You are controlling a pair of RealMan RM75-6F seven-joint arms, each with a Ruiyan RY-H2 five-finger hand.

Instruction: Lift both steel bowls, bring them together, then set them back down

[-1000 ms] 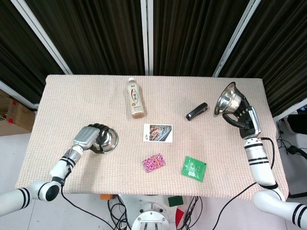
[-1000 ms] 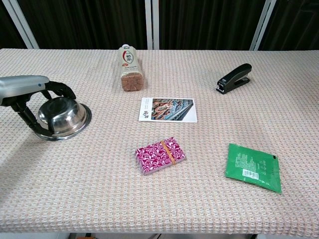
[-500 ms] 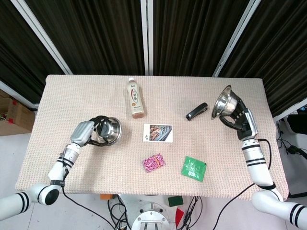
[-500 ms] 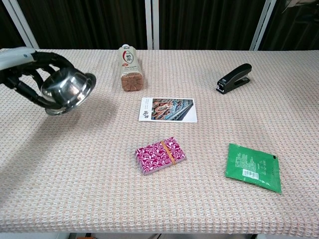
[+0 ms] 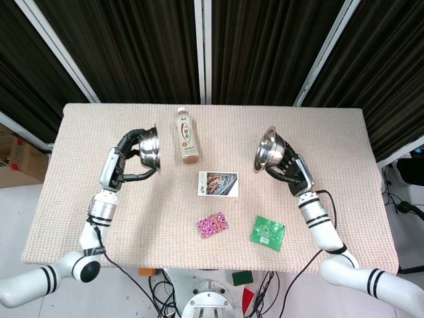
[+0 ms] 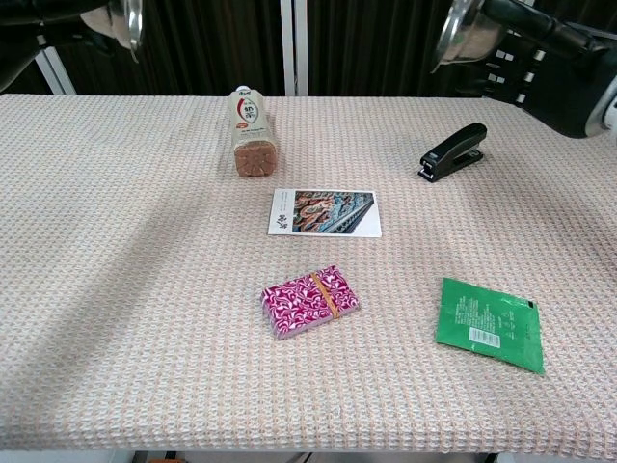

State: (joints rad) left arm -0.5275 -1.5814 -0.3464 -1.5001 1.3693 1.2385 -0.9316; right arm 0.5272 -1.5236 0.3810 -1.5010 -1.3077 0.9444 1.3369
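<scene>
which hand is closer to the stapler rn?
Right. The right hand holds its steel bowl raised just above the stapler; the left hand holds its bowl far across, beyond the bottle.

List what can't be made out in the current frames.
- Stapler: hidden in head view behind the right bowl and right robot hand.
- Left bowl: in chest view only a sliver at the top edge; left robot hand mostly cut off there.
- Bottle label text: too small in both views.
- Green packet print: too small.
</scene>
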